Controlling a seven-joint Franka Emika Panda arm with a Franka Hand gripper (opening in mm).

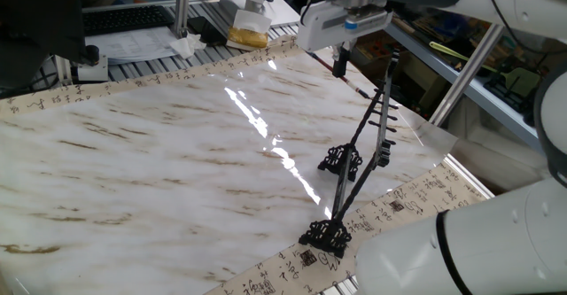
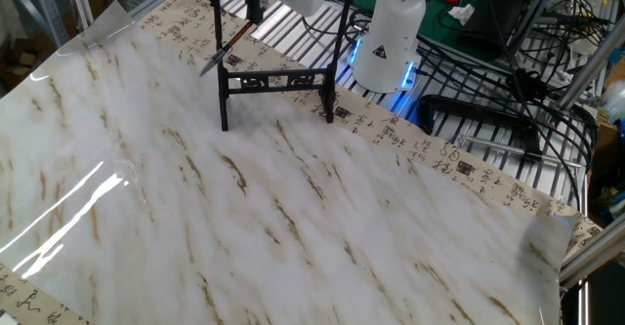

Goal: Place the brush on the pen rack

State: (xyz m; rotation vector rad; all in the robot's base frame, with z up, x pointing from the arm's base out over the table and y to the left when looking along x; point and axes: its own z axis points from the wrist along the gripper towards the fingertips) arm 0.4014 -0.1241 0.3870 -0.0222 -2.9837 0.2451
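The pen rack (image 1: 354, 158) is a black frame on two scrolled feet near the right edge of the marbled mat; in the other fixed view it (image 2: 278, 79) stands at the far edge, with its top out of frame. My gripper (image 1: 341, 65) hangs above the rack's far end, shut on the brush (image 2: 227, 47). The brush is a thin dark shaft. It slants down to the left from the fingers (image 2: 256, 11), with its tip low beside the rack's left post. In the first fixed view the brush (image 1: 359, 86) shows plainly as a thin line through the fingers.
A yellow block (image 1: 247, 34) and a keyboard (image 1: 124, 19) lie beyond the mat's far edge. The white robot base (image 2: 386, 42) with a blue light stands just behind the rack. Black cables (image 2: 498, 81) and metal rails lie to the right.
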